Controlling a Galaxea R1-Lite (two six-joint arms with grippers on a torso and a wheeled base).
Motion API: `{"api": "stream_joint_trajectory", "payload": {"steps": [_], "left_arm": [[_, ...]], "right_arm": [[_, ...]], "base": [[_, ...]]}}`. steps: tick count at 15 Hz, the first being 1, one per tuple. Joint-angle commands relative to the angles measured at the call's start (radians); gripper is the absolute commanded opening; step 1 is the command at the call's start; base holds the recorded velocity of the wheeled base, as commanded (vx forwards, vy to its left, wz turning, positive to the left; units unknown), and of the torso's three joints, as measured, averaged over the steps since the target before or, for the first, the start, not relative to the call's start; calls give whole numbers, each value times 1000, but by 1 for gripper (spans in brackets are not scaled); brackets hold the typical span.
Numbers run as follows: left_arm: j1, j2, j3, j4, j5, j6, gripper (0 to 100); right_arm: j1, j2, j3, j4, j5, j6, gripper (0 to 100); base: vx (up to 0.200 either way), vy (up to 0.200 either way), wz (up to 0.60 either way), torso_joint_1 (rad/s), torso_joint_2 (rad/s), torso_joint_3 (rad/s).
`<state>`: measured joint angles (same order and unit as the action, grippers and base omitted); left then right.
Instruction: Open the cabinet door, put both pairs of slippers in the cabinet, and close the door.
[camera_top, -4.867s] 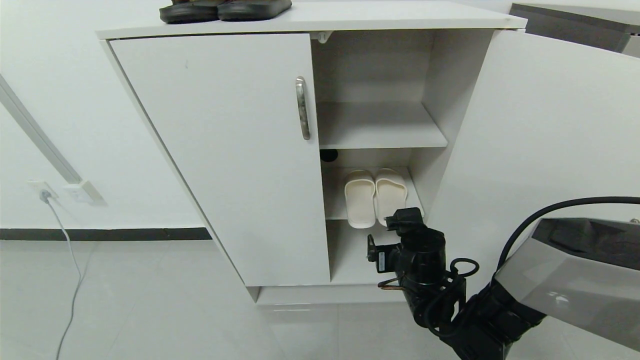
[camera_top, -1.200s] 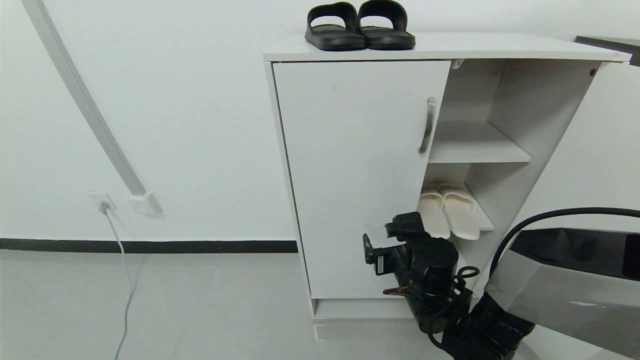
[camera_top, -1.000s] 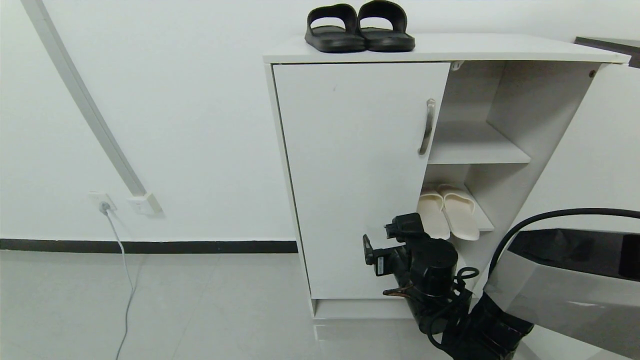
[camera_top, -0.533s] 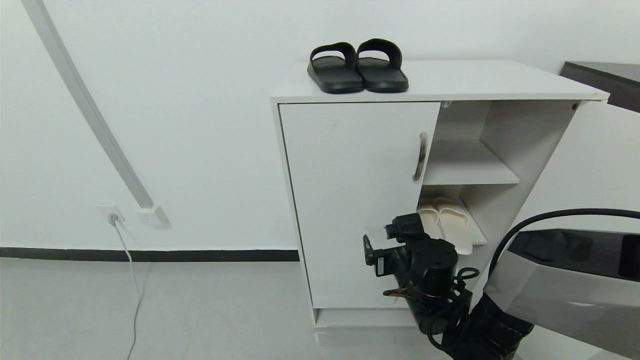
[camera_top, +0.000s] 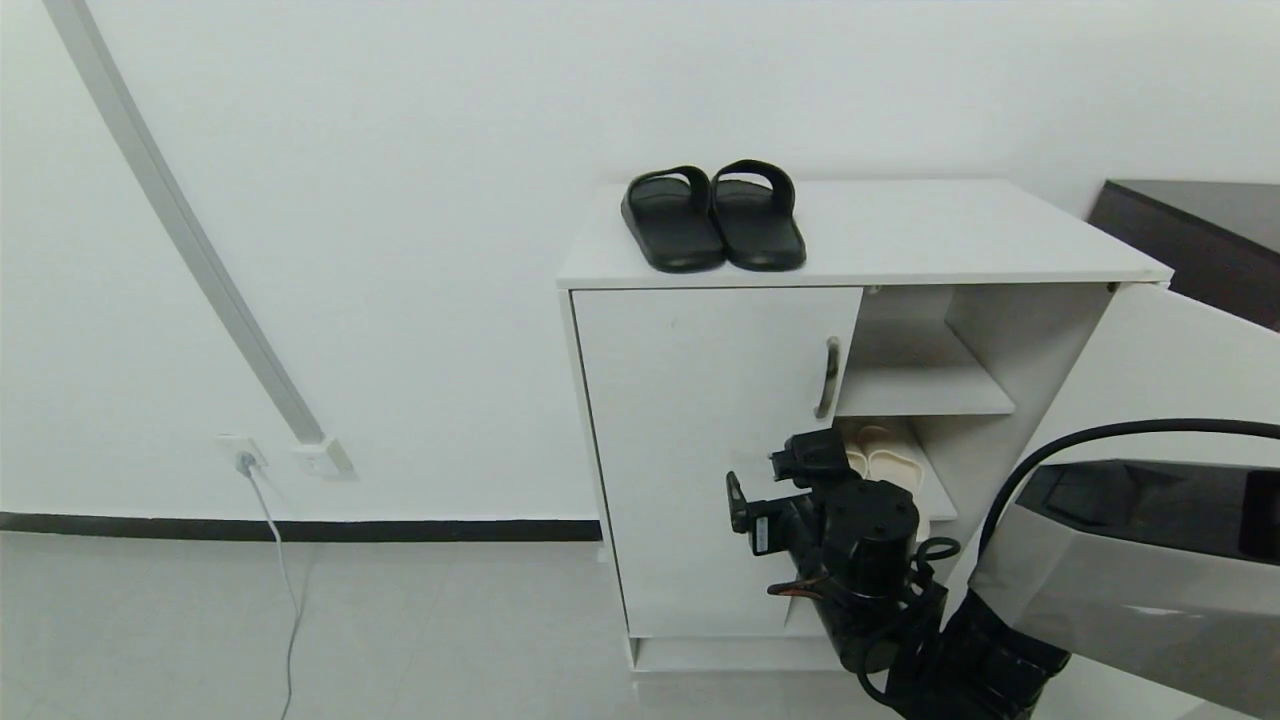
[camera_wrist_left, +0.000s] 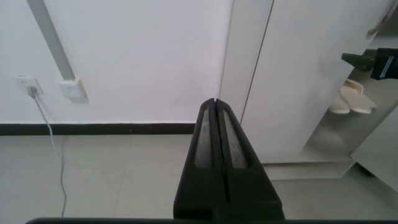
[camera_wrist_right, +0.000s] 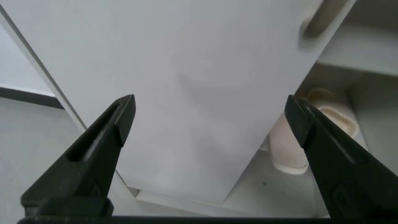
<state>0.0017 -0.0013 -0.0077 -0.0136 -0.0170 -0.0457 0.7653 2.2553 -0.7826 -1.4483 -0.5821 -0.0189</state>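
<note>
Head view puts the black slippers (camera_top: 713, 217) on top of the cabinet (camera_top: 960, 235), side by side and touching. They sit near its front edge, over the closed left door (camera_top: 700, 450). The right arm (camera_top: 866, 520) hangs low in front of the cabinet, about where the two doors meet. From it the pair lies at roughly 11 o'clock, well above. Each slipper's long axis runs front to back across the top, about 11 to 5 in that view, with straps toward the wall and heels toward the robot.

The right claw (camera_wrist_right: 208, 149) is spread wide with nothing between its fingers and faces the closed door below the handle (camera_top: 827, 377). The left claw (camera_wrist_left: 216, 118) has its fingers pressed together on nothing. It sits farther back and points at the wall beside the cabinet's left flank. On that showing the right arm looks the nearer one, though it would have to rise a good way to reach the top.

The right door (camera_top: 1150, 370) stands swung open toward 3 o'clock. Inside, the cream slippers (camera_top: 880, 455) lie as a pair on the second shelf down, partly hidden by the arm. The upper shelf (camera_top: 920, 395) sits just above them and seems the likely place for the black pair. One pair looks stowed, so moving the black pair and shutting the door remain.
</note>
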Motion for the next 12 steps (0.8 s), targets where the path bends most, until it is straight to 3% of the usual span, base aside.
{"api": "stream_joint_trajectory", "payload": {"steps": [1, 12], "left_arm": [[0, 1, 0, -2, 0, 1, 0], [0, 1, 0, -2, 0, 3, 0]], "right_arm": [[0, -2, 2, -3, 1, -1, 100], [0, -2, 14, -15, 1, -4, 100]], "base": [[0, 0, 0, 163, -486, -310], [0, 0, 0, 207, -525, -316]]}}
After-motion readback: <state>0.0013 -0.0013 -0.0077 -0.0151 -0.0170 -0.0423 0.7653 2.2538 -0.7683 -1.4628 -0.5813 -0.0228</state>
